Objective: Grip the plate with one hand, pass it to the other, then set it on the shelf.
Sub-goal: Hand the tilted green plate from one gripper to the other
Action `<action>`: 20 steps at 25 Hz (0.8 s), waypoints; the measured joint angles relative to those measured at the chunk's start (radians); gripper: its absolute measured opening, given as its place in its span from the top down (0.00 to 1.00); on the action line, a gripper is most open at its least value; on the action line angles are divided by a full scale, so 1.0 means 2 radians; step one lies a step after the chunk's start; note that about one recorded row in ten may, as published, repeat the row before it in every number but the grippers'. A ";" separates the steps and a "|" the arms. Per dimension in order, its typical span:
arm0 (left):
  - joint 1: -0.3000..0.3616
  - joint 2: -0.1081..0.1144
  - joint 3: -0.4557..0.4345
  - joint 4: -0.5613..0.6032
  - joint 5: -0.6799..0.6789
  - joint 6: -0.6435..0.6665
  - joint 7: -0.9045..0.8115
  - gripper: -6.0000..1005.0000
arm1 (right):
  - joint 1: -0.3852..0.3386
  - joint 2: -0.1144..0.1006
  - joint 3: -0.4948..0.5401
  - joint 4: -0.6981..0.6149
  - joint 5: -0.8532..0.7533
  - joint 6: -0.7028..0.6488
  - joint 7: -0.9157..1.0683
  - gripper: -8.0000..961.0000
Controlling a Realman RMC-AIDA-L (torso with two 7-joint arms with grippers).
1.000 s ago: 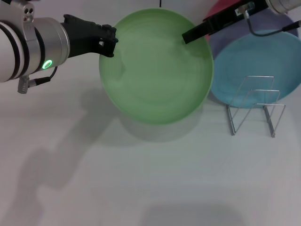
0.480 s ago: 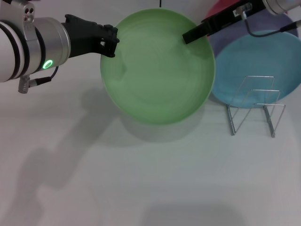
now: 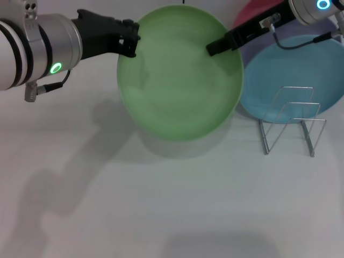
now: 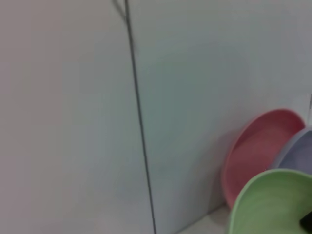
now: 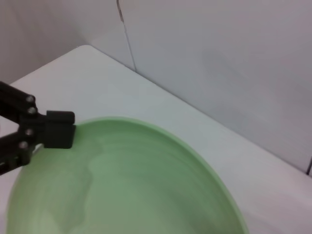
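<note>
The light-green plate (image 3: 180,80) hangs above the table with its shadow below it. My left gripper (image 3: 129,45), black with a silver wrist and a green light, is shut on the plate's left rim. It also shows in the right wrist view (image 5: 58,137), pinching the plate's (image 5: 136,185) edge. My right gripper (image 3: 214,48), thin and black with a cable, reaches over the plate's upper right rim onto its face. The wire shelf (image 3: 293,121) stands on the table to the plate's right. An edge of the plate shows in the left wrist view (image 4: 273,204).
A teal-blue plate (image 3: 290,70) lies behind the shelf. A lavender plate (image 3: 317,28) and a pink plate (image 3: 251,11) lean behind it near the back wall. The pink plate shows in the left wrist view (image 4: 256,151). A white table spreads in front.
The left gripper and the green plate have moved slightly up and away, and the right gripper slightly down. The right wrist has come further into view.
</note>
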 joint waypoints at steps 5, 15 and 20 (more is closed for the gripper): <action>0.027 -0.003 0.030 -0.014 -0.014 0.062 0.046 0.95 | -0.019 0.007 -0.002 -0.039 -0.002 -0.005 0.001 0.78; 0.028 -0.003 0.037 -0.020 -0.013 0.081 0.047 0.56 | -0.041 0.011 -0.004 -0.076 -0.014 -0.017 0.007 0.84; 0.040 -0.003 0.037 -0.021 -0.011 0.099 0.047 0.43 | -0.047 0.010 -0.005 -0.096 -0.024 -0.022 0.006 0.93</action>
